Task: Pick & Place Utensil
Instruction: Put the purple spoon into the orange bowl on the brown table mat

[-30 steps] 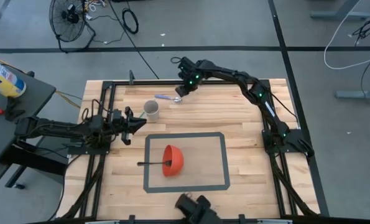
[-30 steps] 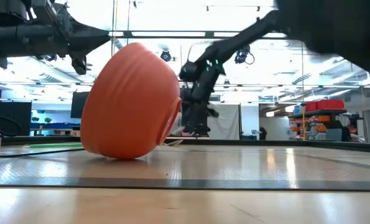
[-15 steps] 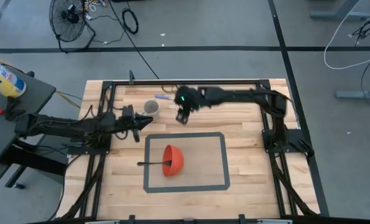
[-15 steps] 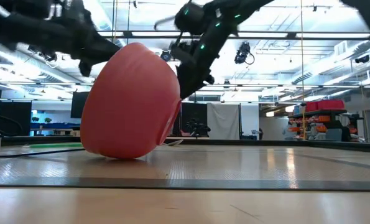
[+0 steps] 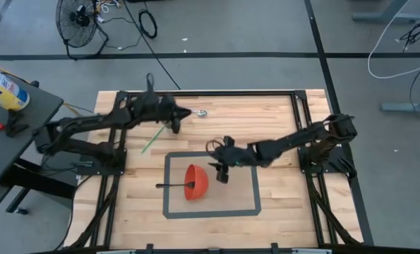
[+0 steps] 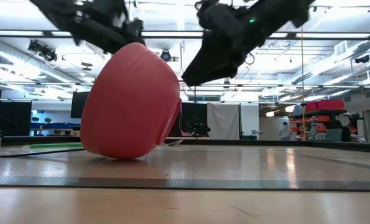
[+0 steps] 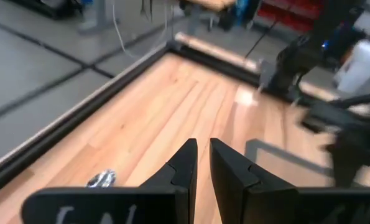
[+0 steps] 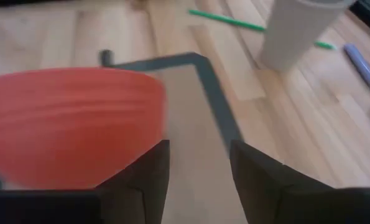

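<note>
An orange bowl [image 5: 196, 182] lies tipped inside the taped rectangle, and a black utensil [image 5: 169, 185] reaches under its rim. A purple-handled utensil with a metal head [image 5: 203, 111] lies near the far edge. Its head [image 7: 102, 180] also shows in the left wrist view. My left gripper [image 5: 179, 117] hovers over the pale cup [image 5: 171, 124], just left of that utensil, fingers [image 7: 202, 152] a narrow gap apart. My right gripper [image 5: 220, 173] is open beside the bowl's right side. The bowl [image 8: 66, 124] sits just ahead of its fingers [image 8: 200, 162].
A thin green stick [image 5: 151, 139] lies left of the rectangle, near the cup [image 8: 296, 31]. The black tape outline [image 5: 255, 183] frames the bowl. Black frame rails run along the table's left, far and right edges. Bare wood lies right of the rectangle.
My right gripper has swept from the far edge by the purple utensil toward the near side, ending beside the bowl. My left gripper has swung from left of the cup toward the far edge, over the cup. The green stick now shows where the left arm was.
</note>
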`<action>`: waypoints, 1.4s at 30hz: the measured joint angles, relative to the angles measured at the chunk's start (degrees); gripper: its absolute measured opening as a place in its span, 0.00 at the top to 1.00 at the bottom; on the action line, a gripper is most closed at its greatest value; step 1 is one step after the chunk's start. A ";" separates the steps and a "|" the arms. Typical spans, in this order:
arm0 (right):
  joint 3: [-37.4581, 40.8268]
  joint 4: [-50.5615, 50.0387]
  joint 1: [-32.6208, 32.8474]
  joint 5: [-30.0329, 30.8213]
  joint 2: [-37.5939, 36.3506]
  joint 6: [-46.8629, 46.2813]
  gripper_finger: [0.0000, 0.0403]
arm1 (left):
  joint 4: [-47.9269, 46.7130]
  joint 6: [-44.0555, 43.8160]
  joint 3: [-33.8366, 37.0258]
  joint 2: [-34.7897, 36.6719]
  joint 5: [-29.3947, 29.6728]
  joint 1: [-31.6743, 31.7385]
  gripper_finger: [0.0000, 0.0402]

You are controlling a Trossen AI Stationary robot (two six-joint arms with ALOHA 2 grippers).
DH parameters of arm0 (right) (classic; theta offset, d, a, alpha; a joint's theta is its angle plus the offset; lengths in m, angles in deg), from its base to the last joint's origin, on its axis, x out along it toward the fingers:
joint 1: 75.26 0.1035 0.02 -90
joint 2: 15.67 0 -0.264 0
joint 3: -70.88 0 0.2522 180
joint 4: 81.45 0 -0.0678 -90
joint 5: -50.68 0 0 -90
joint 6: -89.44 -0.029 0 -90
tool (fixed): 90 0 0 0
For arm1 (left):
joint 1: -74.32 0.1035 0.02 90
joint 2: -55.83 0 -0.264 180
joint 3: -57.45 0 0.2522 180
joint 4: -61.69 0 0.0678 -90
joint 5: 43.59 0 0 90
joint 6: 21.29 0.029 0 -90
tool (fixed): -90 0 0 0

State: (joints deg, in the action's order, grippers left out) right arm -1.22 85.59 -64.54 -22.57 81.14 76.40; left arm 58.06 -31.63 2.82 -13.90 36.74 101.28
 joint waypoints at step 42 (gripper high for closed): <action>1.93 -0.09 13.11 4.75 -0.09 -8.80 0.58 | -16.11 47.84 -22.64 -43.41 1.14 14.05 0.56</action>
State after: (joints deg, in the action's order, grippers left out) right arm 0.71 85.50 -51.43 -17.82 81.06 67.60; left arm 41.95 16.21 -19.82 -57.31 37.87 115.33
